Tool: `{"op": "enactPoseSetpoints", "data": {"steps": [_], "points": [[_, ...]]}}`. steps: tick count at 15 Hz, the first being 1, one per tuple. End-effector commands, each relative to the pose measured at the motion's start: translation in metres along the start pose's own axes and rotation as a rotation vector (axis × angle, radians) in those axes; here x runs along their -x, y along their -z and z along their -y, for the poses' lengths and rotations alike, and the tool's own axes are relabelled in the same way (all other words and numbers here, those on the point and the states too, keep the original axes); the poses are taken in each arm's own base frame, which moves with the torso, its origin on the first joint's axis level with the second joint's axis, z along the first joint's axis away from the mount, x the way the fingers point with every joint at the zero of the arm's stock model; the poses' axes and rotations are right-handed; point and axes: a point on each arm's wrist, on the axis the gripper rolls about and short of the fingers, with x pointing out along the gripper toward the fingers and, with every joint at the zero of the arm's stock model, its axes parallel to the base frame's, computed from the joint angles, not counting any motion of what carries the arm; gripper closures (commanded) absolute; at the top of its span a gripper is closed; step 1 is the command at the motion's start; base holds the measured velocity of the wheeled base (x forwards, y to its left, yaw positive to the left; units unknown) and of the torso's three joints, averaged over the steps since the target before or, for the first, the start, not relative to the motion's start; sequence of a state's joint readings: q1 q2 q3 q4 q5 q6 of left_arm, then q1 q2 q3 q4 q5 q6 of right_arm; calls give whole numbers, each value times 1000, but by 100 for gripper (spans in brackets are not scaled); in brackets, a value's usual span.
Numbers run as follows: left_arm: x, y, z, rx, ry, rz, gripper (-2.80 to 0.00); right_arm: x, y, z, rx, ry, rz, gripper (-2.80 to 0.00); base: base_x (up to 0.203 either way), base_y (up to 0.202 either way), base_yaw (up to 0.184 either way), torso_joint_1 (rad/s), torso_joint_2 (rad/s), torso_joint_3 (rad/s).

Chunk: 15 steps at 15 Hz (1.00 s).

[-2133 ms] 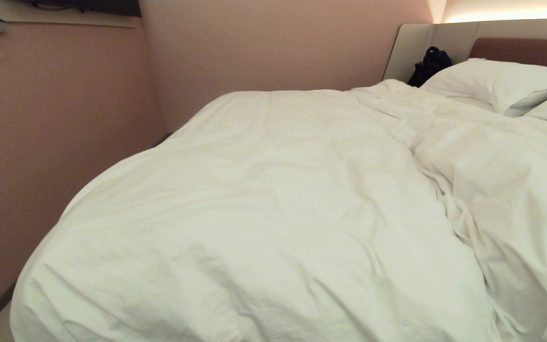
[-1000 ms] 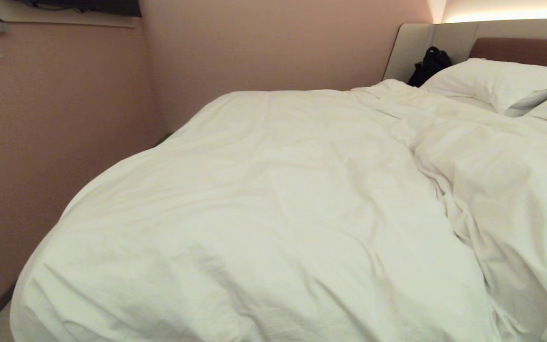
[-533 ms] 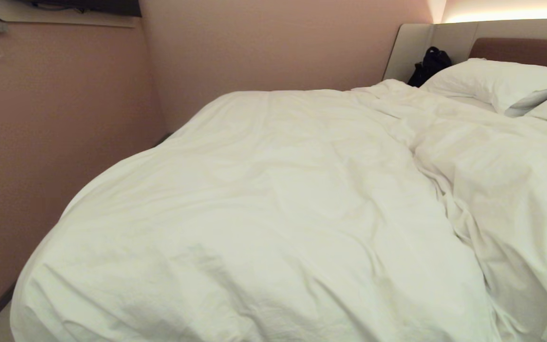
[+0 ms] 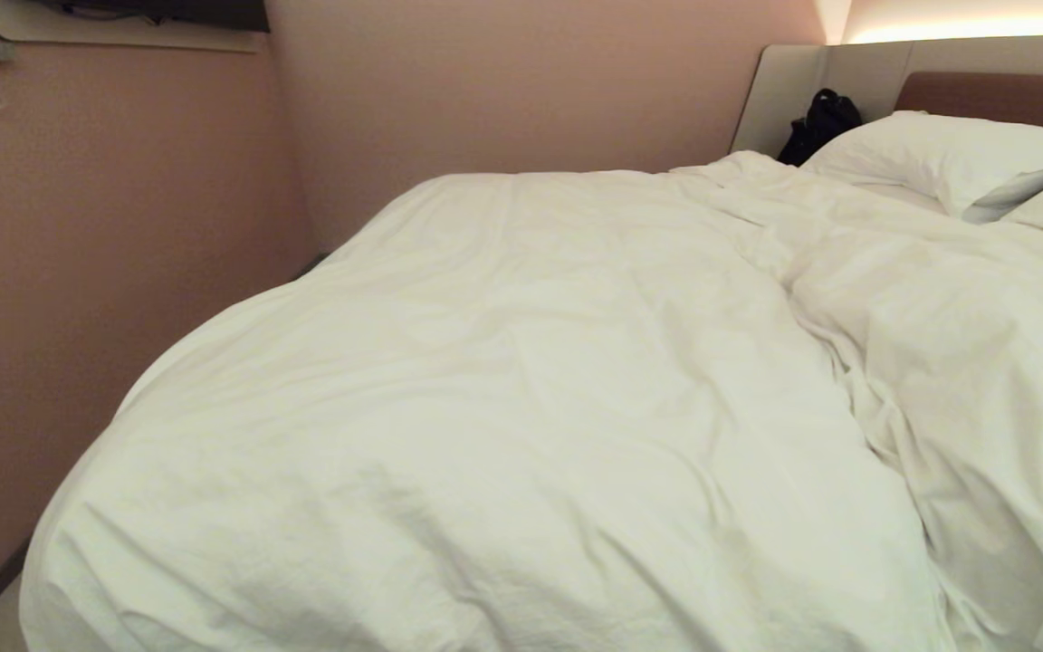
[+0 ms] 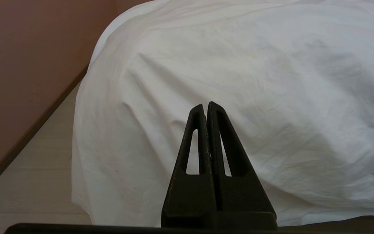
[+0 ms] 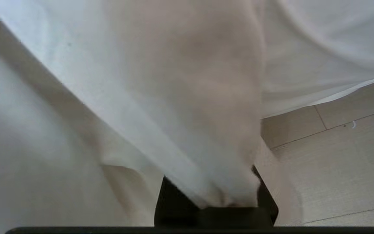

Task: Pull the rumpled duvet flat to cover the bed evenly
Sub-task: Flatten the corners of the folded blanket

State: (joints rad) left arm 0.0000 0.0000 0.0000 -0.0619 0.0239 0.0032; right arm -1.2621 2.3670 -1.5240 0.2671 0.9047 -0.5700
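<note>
Nearest, the right gripper (image 6: 216, 201) is clamped on a hanging fold of the duvet (image 4: 521, 407), the white cloth bunched over its black fingers just above the pale plank floor (image 6: 336, 162); the left gripper (image 5: 206, 107), fingers pressed together and holding nothing, hangs just short of the duvet's drooping foot corner. The duvet lies rumpled over the bed (image 4: 784, 91), a deep crease running along its right half. Farther back lie two white pillows (image 4: 947, 154), a black bag (image 4: 818, 122) and the headboard (image 4: 1001, 95).
</note>
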Motion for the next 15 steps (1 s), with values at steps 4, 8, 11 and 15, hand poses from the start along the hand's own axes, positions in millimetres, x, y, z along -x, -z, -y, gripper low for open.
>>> {"op": "enactPoseSetpoints", "data": {"steps": [4,8,11,15], "points": [[0,0,0,0,-1,1,0,56,-44,-15,-55,-11,116,0,0,0,0,0,0,0],[0,0,0,0,-2,1,0,116,-95,-22,-132,19,235,0,0,0,0,0,0,0],[0,0,0,0,-2,1,0,164,-110,-42,-176,49,332,0,0,0,0,0,0,0],[0,0,0,0,-1,1,0,213,-117,-61,-227,53,437,0,0,0,0,0,0,0]]}}
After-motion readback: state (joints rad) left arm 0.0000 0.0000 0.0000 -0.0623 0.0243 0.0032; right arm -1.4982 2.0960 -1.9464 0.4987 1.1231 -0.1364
